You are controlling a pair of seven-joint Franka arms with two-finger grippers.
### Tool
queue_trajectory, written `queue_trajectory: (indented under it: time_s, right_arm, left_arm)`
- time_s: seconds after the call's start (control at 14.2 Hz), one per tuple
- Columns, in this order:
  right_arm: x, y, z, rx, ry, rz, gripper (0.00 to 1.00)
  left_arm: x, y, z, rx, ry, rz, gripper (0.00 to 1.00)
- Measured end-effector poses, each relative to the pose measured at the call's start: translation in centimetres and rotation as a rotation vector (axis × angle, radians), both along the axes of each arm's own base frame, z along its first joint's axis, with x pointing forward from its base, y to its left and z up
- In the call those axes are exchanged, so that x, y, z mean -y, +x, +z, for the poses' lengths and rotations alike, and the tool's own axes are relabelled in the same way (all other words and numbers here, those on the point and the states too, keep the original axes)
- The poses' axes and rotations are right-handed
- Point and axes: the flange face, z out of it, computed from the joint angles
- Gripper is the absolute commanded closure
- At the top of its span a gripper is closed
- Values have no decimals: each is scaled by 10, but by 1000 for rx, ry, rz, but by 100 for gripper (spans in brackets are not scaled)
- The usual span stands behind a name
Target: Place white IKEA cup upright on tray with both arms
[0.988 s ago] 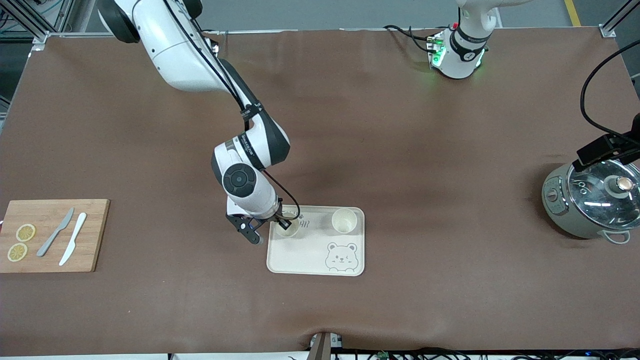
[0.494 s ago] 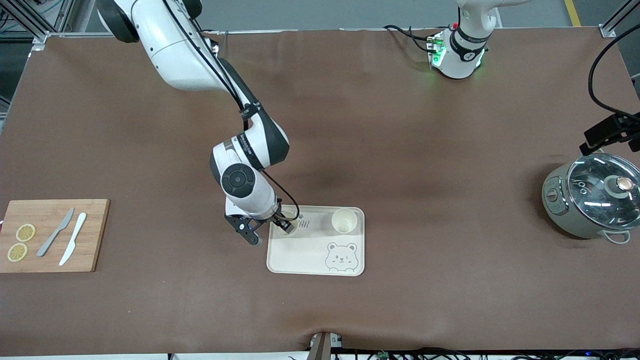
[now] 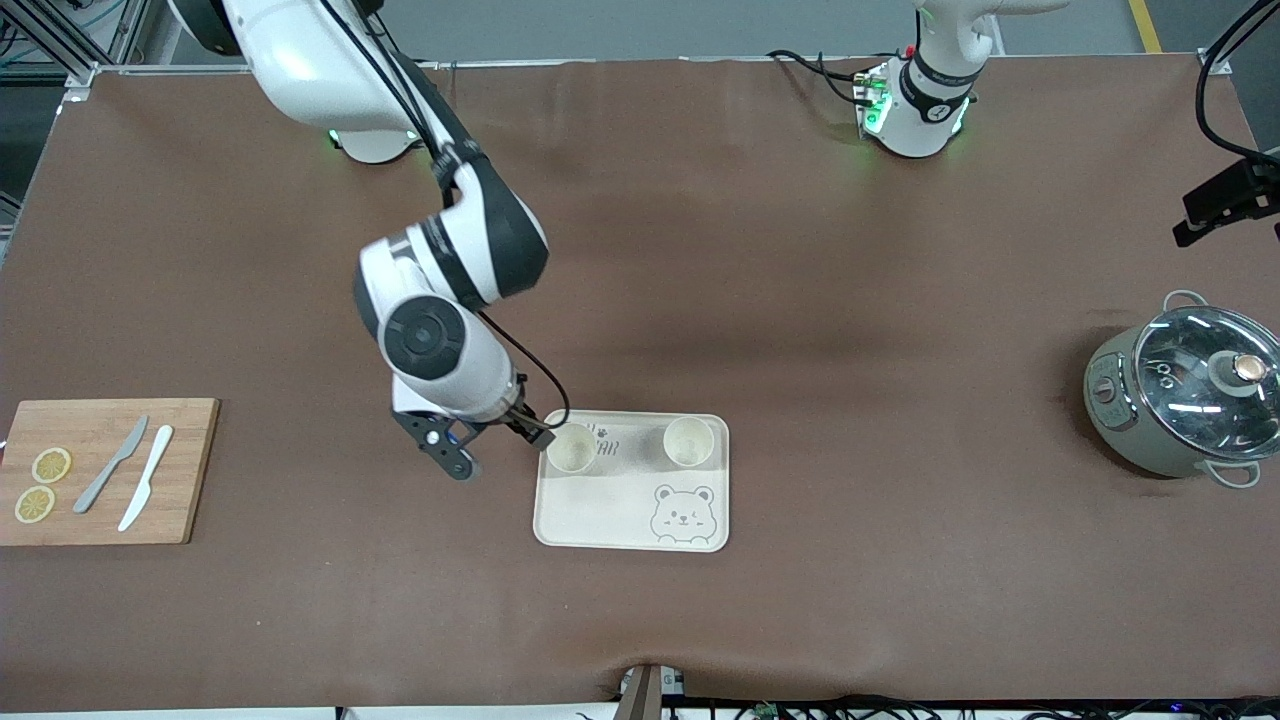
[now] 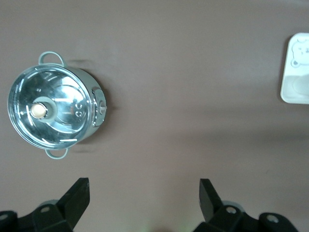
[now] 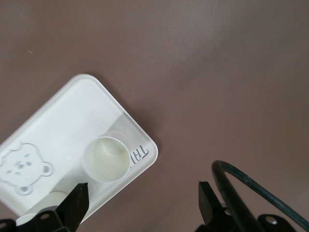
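The cream tray (image 3: 600, 510) with the bear drawing lies near the table's middle. Two white cups stand upright on its edge nearest the robots: one (image 3: 572, 448) toward the right arm's end, the other (image 3: 689, 442) beside it. My right gripper (image 3: 500, 450) is open and empty, over the table just off the tray's corner, next to the first cup. The right wrist view shows the tray (image 5: 63, 121), that cup (image 5: 106, 158) and my open right gripper (image 5: 142, 198). My left gripper (image 3: 1225, 203) is open and empty, high over the left arm's end of the table; it also shows in the left wrist view (image 4: 144, 193).
A grey pot with a glass lid (image 3: 1190, 400) stands at the left arm's end; it also shows in the left wrist view (image 4: 53, 113). A wooden cutting board (image 3: 190, 470) with two knives and lemon slices lies at the right arm's end.
My right gripper has let go of the cup, risen and drawn off the tray toward the right arm's end. My left gripper has moved from over the pot toward the robots' bases.
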Motion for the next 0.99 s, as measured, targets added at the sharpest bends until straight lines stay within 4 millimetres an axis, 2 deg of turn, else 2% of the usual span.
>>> queue_trajectory:
  time_s: [0.07,0.21,0.78,0.99]
  right_arm:
    - [16,-4,26,-3,3,3,0]
    - [48,-10,59,-10,13,24,0]
    - [186,-50,114,-16,71,233,0]
    - [246,-67,135,-4,93,375,0]
  left_arm:
    - [9,-5,-3,-9,-2,-2,0]
    - [20,-12,-8,-18,-4,-4,0]
    - [21,-16,-7,-5,-5,-4,0]
    - [16,-16,-7,-6,-6,9,0]
